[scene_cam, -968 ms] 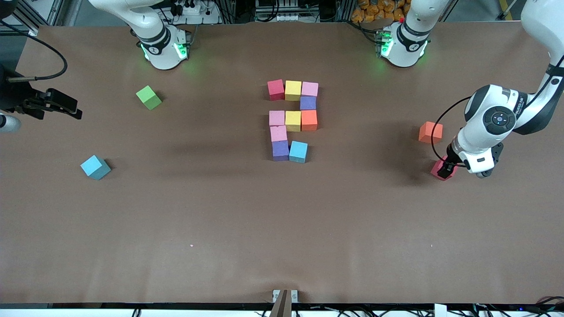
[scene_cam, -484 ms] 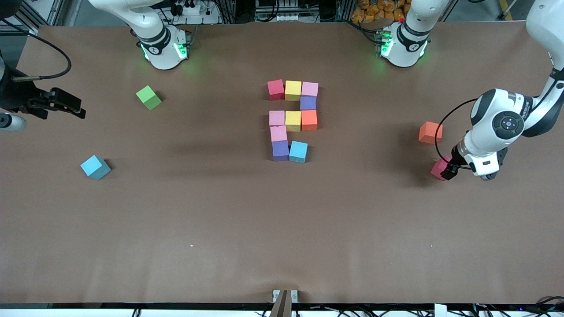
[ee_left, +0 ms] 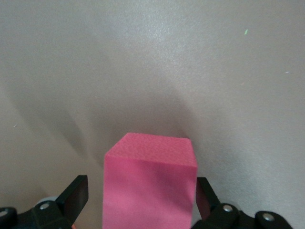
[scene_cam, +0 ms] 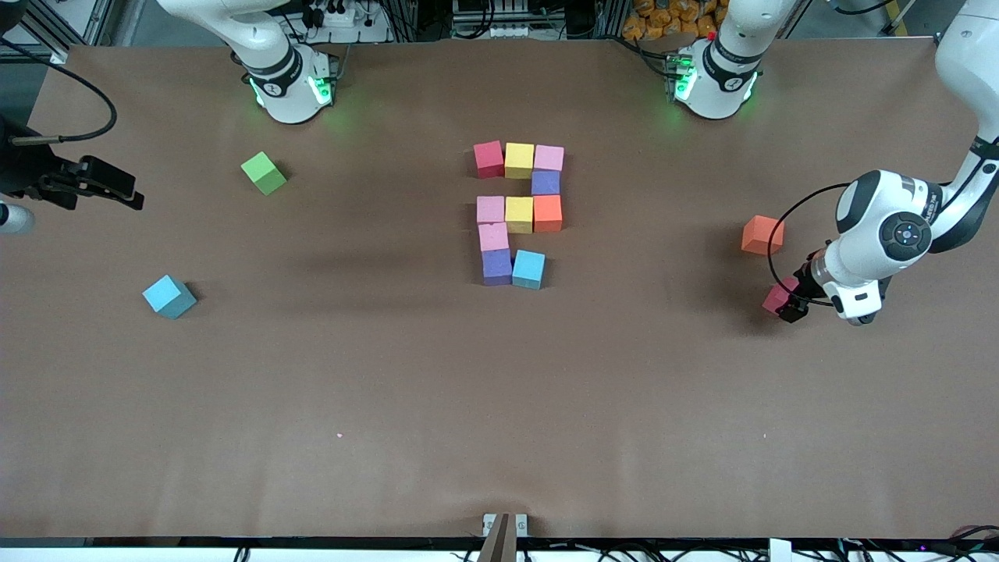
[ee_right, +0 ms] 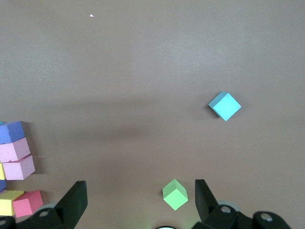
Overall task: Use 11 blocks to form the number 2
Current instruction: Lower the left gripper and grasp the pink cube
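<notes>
The brown table (scene_cam: 390, 390) holds ten blocks (scene_cam: 515, 212) pushed together in the middle. They are red, yellow, pink, purple, orange and light blue.

The left gripper (scene_cam: 788, 306) is down low at the left arm's end of the table. Its fingers (ee_left: 76, 195) are wide open, one on each side of a loose pinkish-red block (ee_left: 150, 186), with small gaps, so it does not squeeze it. A loose orange block (scene_cam: 762, 235) sits near.

The right gripper (scene_cam: 117, 191) waits open, up high at its end, above the green cube (scene_cam: 264, 172) and a lone blue block (scene_cam: 168, 297).
</notes>
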`<action>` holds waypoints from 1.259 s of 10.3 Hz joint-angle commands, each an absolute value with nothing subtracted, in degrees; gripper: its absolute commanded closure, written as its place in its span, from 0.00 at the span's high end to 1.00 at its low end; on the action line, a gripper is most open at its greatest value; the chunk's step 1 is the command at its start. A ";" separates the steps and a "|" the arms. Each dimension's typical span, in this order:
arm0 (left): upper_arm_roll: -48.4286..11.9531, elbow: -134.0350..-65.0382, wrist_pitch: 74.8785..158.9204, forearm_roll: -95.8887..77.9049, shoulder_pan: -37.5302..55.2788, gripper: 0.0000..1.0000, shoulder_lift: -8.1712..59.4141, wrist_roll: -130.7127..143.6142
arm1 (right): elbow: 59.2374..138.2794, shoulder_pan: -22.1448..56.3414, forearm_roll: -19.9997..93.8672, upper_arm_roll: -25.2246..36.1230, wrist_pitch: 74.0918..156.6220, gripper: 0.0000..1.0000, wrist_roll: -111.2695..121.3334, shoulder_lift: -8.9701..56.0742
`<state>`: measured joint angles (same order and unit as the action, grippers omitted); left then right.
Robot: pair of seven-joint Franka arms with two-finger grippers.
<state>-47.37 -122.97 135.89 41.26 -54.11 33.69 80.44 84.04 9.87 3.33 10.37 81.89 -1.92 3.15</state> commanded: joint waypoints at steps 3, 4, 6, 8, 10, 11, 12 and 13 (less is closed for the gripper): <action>-46.50 -121.99 136.32 42.71 -54.14 0.01 34.80 78.23 | 84.82 9.40 4.48 10.02 81.74 1.00 -2.02 2.20; -46.49 -121.99 136.32 42.71 -54.14 0.00 34.72 78.40 | 84.81 9.49 4.48 10.02 81.74 1.00 -2.02 2.20; -46.67 -121.64 135.79 42.28 -53.88 0.00 34.11 79.45 | 84.81 9.41 4.92 10.02 81.74 1.00 -2.11 2.28; -49.20 -120.42 132.38 41.40 -52.92 0.00 33.49 85.04 | 84.81 9.40 4.92 10.02 81.74 1.00 -2.11 2.20; -52.55 -120.41 131.75 41.40 -50.82 0.00 33.49 94.17 | 84.81 9.32 4.92 10.02 81.74 1.00 -2.11 2.29; -52.65 -120.41 131.75 41.31 -47.84 0.00 33.57 98.92 | 84.81 9.40 5.01 10.02 81.74 1.00 -2.11 2.29; -52.65 -120.24 131.75 41.31 -45.20 0.00 33.66 103.14 | 84.81 9.40 5.01 10.02 81.74 1.00 -2.11 2.29; -52.65 -119.80 131.75 40.70 -43.00 0.00 33.84 106.84 | 84.81 9.40 5.01 10.02 81.74 1.00 -2.11 2.29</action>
